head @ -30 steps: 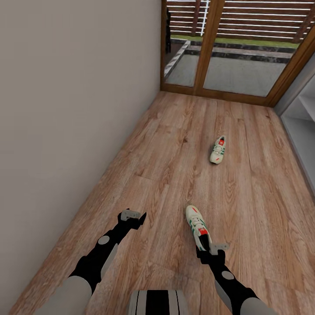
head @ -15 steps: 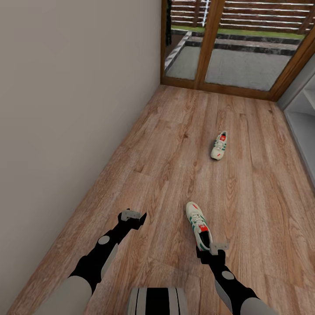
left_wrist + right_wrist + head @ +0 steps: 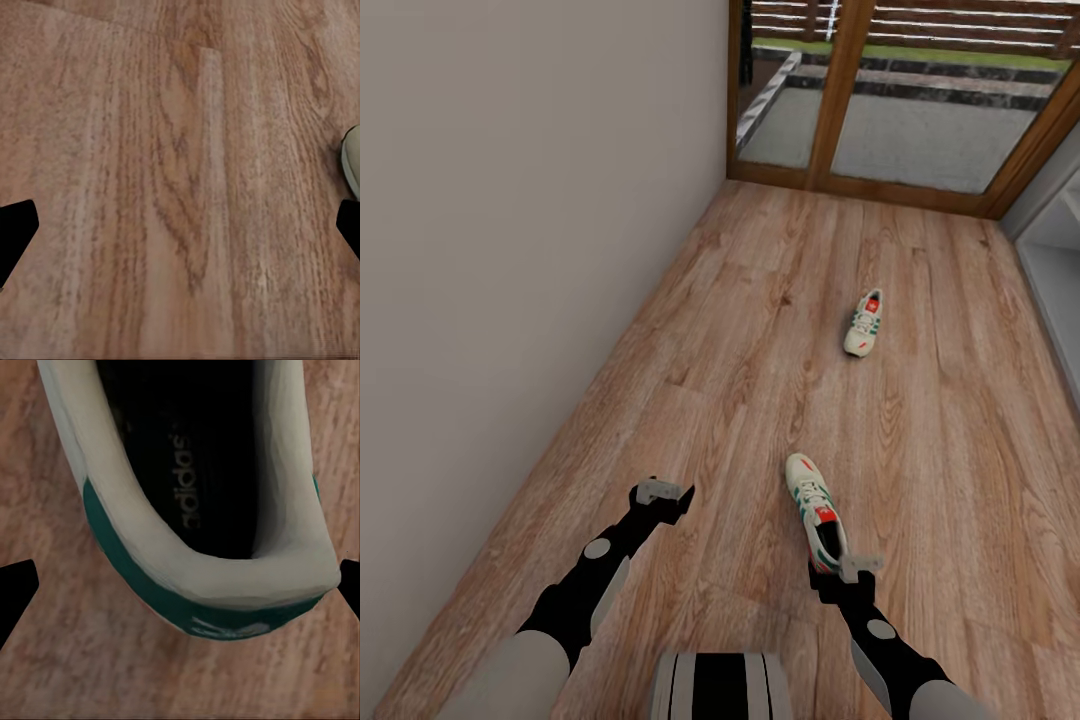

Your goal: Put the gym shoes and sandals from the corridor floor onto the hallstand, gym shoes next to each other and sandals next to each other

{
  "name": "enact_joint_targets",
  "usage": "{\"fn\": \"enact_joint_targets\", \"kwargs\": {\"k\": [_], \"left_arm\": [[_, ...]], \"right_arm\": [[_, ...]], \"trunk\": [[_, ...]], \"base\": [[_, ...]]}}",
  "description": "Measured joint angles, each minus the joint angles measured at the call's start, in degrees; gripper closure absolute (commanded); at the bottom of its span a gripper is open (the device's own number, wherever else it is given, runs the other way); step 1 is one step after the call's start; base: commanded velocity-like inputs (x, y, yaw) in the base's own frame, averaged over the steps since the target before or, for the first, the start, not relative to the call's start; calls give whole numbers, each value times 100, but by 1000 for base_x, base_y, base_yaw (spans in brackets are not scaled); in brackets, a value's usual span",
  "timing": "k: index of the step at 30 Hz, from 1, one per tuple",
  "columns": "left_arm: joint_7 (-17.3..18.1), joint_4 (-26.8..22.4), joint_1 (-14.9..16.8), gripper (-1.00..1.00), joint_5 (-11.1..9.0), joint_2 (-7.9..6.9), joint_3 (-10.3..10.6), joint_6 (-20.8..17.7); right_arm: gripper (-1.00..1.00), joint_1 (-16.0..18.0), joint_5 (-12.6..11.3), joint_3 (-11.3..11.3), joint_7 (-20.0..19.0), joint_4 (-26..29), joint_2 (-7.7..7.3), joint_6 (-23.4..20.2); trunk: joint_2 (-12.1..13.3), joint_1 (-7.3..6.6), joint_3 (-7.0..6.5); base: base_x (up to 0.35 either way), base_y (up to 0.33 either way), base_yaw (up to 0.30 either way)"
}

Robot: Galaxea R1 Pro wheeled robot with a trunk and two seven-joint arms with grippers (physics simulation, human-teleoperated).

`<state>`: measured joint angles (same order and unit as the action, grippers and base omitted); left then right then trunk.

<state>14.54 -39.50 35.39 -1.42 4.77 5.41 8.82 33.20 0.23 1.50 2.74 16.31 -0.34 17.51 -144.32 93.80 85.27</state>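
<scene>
Right wrist view: right gripper (image 3: 180,585) spread wide over the heel of the near gym shoe (image 3: 815,510), gripping nothing — left gripper (image 3: 665,495) likewise open and empty, far gym shoe (image 3: 864,323) on the corridor floor (image 3: 740,380), nothing racked yet.

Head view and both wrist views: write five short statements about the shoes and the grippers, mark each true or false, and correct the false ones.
1. Two gym shoes lie on the corridor floor. True: a near gym shoe and a far gym shoe.
2. The gym shoes touch each other. False: they lie well apart.
3. The right gripper is at the near shoe's heel, fingers apart. True.
4. The left gripper holds a sandal. False: it is open over bare floor.
5. The far shoe sits on the hallstand. False: it is on the floor.
</scene>
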Motion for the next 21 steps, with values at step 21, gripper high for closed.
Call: {"fn": "enact_joint_targets", "kwargs": {"k": [21], "left_arm": [[-5, -11, -4, -100, 8, 7, -16, 5]], "right_arm": [[-100, 0, 0, 0, 0, 0, 0, 0]], "trunk": [[-6, 10, 147]], "base": [[0, 0, 0]]}}
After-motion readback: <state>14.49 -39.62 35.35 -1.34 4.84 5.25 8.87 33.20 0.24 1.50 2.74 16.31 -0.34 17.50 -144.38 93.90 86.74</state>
